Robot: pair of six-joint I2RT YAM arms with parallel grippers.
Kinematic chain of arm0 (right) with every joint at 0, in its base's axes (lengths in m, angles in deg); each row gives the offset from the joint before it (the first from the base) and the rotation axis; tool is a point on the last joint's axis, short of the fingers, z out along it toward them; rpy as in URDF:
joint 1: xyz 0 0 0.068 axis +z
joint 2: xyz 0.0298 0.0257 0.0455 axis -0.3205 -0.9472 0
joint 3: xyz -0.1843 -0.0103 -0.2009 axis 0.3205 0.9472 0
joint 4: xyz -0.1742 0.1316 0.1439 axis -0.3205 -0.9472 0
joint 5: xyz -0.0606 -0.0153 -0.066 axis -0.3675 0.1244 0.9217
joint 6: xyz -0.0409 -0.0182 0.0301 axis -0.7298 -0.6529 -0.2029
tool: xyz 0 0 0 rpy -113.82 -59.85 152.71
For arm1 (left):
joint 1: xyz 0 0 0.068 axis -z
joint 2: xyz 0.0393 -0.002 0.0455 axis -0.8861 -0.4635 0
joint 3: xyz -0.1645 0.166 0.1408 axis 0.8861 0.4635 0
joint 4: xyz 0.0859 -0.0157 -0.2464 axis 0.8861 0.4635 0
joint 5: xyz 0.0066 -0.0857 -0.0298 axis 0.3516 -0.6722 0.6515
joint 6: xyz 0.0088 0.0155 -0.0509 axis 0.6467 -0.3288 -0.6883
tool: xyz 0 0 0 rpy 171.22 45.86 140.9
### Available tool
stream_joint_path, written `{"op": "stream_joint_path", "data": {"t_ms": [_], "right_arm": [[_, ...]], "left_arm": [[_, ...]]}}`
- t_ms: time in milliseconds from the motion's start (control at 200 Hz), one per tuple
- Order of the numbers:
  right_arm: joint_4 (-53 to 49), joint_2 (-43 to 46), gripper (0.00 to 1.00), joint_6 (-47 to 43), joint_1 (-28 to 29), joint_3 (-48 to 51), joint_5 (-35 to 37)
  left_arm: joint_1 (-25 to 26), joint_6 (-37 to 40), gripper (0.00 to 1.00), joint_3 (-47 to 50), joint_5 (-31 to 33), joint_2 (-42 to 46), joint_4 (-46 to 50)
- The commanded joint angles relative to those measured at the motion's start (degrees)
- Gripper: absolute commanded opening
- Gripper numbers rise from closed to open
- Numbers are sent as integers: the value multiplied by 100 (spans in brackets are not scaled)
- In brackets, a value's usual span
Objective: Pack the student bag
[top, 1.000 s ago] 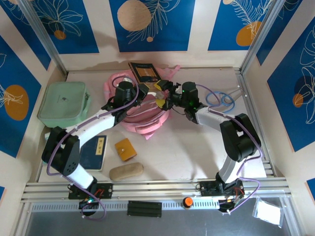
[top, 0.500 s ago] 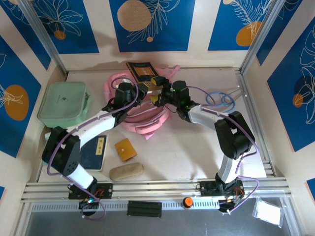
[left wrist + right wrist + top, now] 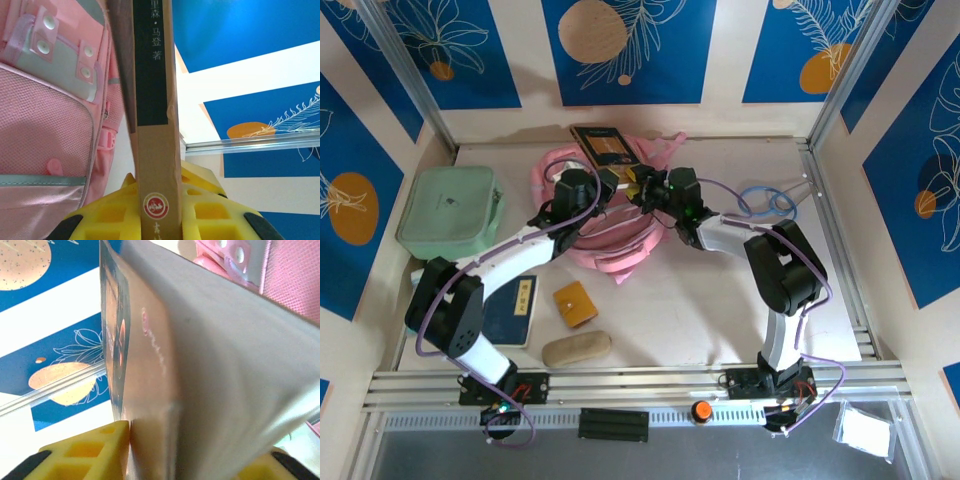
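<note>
- The student bag (image 3: 620,252) is largely covered by the book (image 3: 603,147), the left arm (image 3: 520,245) and the right arm (image 3: 730,235).
- Right wrist view: the book's cover is blurred and its print is unreadable.
- Left wrist view: the book runs off the top and bottom edges.

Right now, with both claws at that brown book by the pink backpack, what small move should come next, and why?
Probably the left gripper should open and let go. It clamps the brown book, held on edge beside the pink backpack, and the right gripper is closing on it; two grips on one stiff book leave little freedom to tilt it in. The bag's opening isn't visible, so that's a guess.
</note>
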Motion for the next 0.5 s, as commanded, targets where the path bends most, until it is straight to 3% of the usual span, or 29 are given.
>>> {"op": "stream_joint_path", "data": {"t_ms": [0,165,370,495], "right_arm": [[218,332,32,-200,-104,194,140],[40,558,22,-512,-154,388,116],[-886,1071,9,-1600,-394,497,-213],[-1604,1555,8,-2683,-605,733,-394]], "left_arm": [[53,212,0,6,231,175,-145],[53,321,10,5,243,201,62],[-7,1132,57,-5,326,441,1044],[-9,2551,83,142,601,767,1624]]}}
